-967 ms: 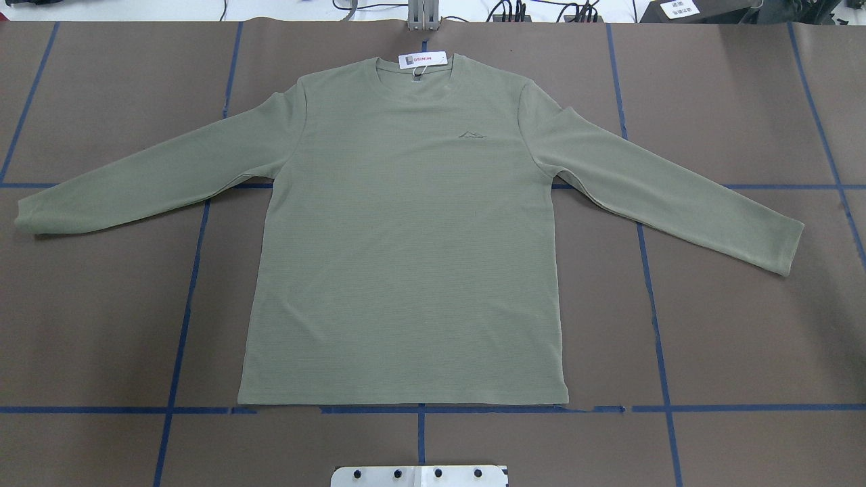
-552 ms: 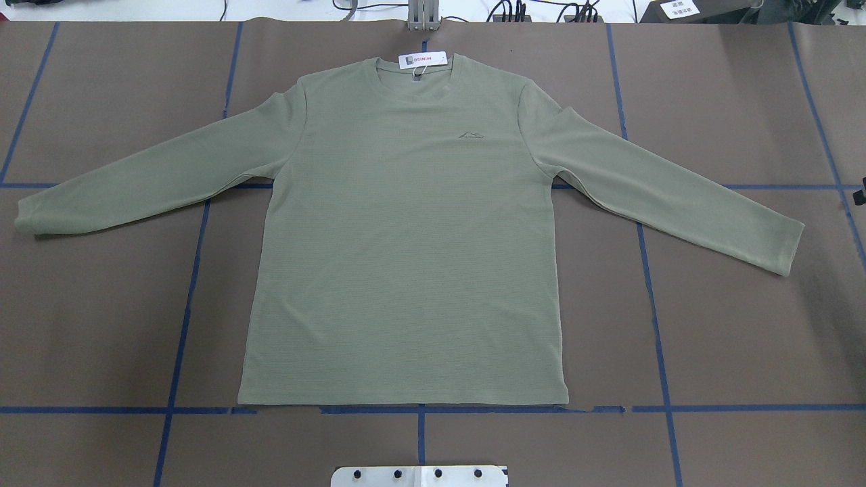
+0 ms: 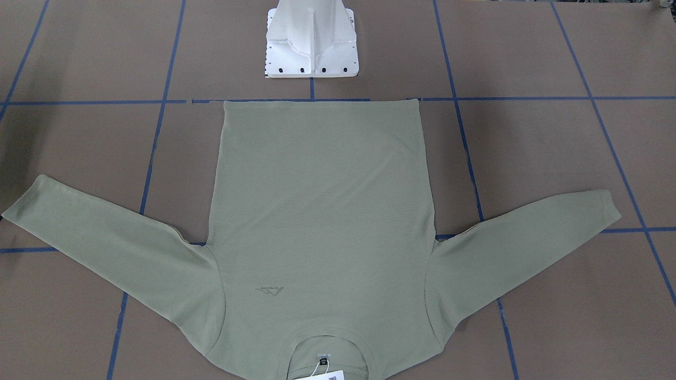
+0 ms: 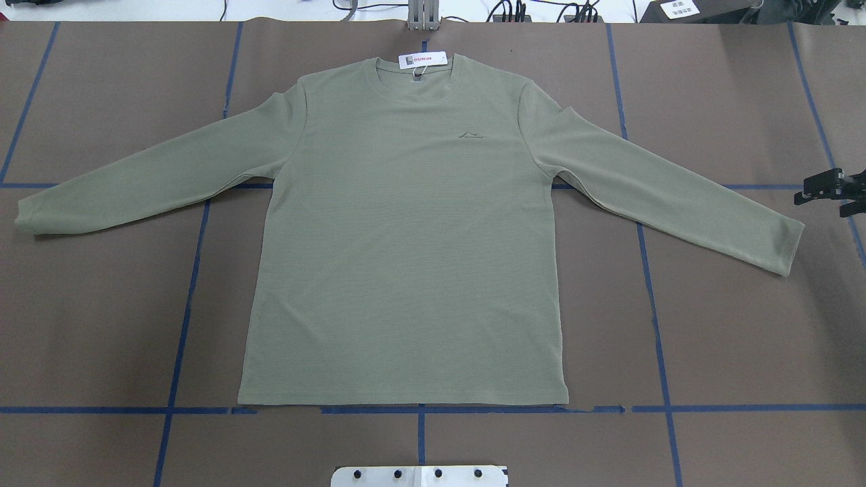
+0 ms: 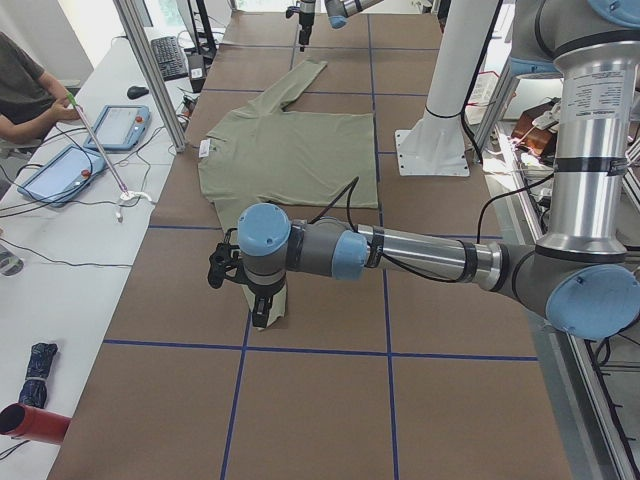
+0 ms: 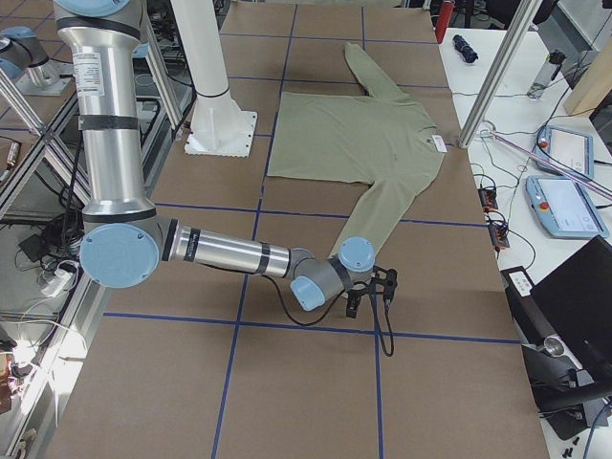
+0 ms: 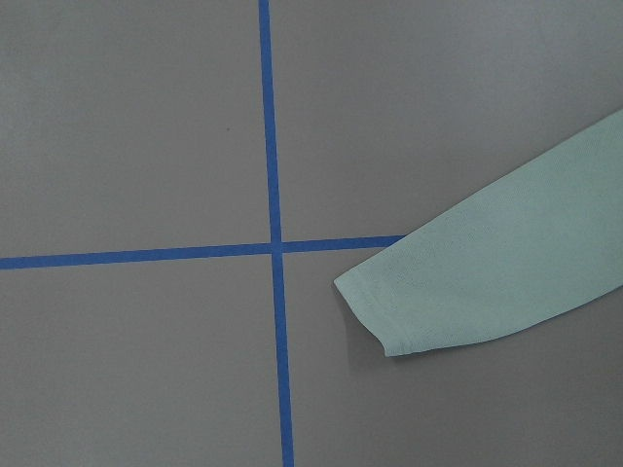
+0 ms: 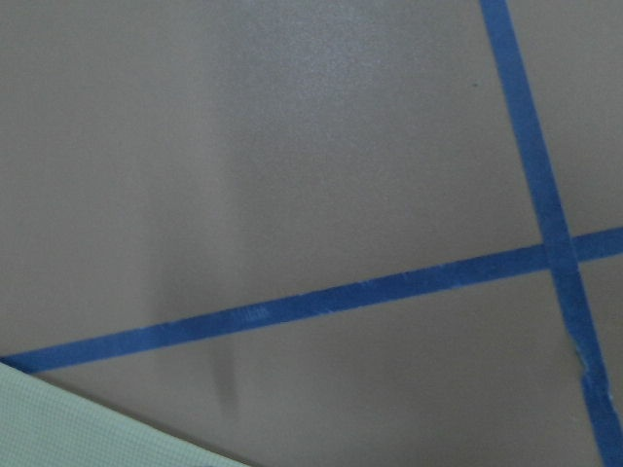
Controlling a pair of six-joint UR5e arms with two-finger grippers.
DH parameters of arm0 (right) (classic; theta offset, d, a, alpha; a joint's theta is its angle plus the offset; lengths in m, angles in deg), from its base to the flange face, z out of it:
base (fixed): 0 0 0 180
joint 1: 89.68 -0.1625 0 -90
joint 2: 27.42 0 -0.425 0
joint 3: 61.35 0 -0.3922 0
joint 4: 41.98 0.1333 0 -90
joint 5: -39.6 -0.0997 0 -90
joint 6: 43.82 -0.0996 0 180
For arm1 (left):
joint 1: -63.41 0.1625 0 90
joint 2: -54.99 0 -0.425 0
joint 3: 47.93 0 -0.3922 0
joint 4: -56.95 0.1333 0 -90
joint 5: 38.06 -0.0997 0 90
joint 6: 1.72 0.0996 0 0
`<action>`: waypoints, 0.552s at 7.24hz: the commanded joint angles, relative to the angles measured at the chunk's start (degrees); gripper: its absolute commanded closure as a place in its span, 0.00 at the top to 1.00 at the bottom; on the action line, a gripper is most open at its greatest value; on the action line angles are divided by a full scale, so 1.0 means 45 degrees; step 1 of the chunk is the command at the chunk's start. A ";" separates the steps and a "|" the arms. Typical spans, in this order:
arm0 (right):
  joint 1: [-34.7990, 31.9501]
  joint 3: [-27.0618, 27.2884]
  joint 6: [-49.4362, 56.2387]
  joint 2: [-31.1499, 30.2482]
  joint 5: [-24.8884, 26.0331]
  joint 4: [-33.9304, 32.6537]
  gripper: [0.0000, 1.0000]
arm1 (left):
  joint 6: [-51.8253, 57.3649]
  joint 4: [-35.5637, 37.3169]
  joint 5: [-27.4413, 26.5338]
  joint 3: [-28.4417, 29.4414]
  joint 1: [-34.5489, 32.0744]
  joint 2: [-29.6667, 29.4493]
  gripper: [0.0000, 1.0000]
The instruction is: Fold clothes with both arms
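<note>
The sage-green long-sleeved shirt [image 4: 406,257] lies flat and face up on the brown table, collar away from the robot and both sleeves spread out. Its white hang tag [image 4: 422,59] rests at the collar. My right gripper [image 4: 822,196] juts in at the overhead view's right edge, just beyond the right sleeve's cuff [image 4: 788,247]; it is open. My left gripper [image 5: 258,305] shows only in the exterior left view, pointing down over the left sleeve's cuff [image 7: 467,292]. Neither wrist view shows fingers.
The white pedestal base [image 3: 311,42] stands at the hem side of the shirt. Blue tape lines [image 4: 653,304] grid the table. An operator's bench with tablets [image 5: 60,170] runs along the far side. A metal post [image 4: 423,17] stands behind the collar.
My right gripper has come into the overhead view from the right edge, moving left toward the right cuff. The shirt has not moved.
</note>
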 commanded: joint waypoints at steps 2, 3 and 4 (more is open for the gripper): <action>0.0540 -0.0147 -0.0896 0.0138 -0.0010 0.0249 0.90 | 0.0000 -0.0003 0.0001 0.0000 0.0000 0.0001 1.00; 0.0579 -0.0166 -0.0897 0.0138 -0.0030 0.0269 0.88 | 0.0019 -0.0003 0.0001 0.0000 0.0000 0.0001 1.00; 0.0618 -0.0186 -0.0897 0.0119 -0.0030 0.0249 0.81 | 0.0020 -0.0003 0.0001 0.0000 0.0000 0.0001 1.00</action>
